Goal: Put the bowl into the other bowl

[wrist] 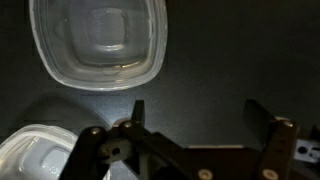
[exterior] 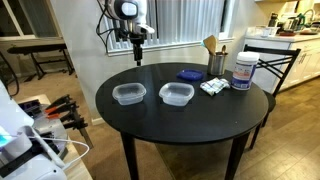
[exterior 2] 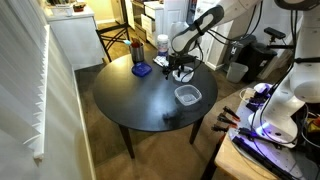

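In an exterior view the bowl (exterior: 129, 94) sits left of the other bowl (exterior: 176, 94), near it but apart, on the round black worktop (exterior: 185, 118). The gripper (exterior: 137, 47) hangs high above, likely lining up a descent. In an exterior view only the bowl shows plainly. In the wrist view the gripper (wrist: 200, 115) is spread wide and empty, with the bowl (wrist: 97, 40) ahead of it, probably the pickup target.

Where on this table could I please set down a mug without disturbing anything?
In an exterior view, bare tabletop runs along the near edge before the greyer bowl and whiter bowl. Crowded: the far right, with jar, utensil holder and packet.
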### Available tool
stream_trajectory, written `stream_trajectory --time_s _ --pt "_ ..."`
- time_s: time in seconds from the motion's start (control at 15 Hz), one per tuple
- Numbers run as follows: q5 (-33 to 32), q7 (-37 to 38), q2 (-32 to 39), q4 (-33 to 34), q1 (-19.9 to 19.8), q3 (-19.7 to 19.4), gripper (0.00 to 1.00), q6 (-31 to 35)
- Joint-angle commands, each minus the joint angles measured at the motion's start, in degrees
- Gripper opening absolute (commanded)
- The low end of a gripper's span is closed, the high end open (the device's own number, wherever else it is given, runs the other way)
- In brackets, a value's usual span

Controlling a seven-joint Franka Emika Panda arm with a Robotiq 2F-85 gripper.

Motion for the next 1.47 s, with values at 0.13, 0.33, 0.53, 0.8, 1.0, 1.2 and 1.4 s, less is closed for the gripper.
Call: stream_trajectory --time_s 0.13,0.33,0.53,0.8,1.0,1.2,1.4 --pt "2.6 1.2 5.9 6.3 0.2 -0.1 1.00 -2.2" --pt "7.2 3.3 8.2 8.0 -0.2 0.8 1.00 -5.3" --pt "14.1 6.2 10.3 8.3 -0.4 1.8 1.00 -5.9" --pt "19.2 9.2 12.8 7.2 0.2 1.9 1.00 -4.0" --pt "17.8 11.9 14.0 7.2 1.2 0.6 1.00 -3.5" --pt "13.8 14.6 14.3 7.4 2.6 -1.7 1.00 -5.2" --pt "8.4 18.1 14.3 7.9 3.9 -4.2 1.00 -8.4"
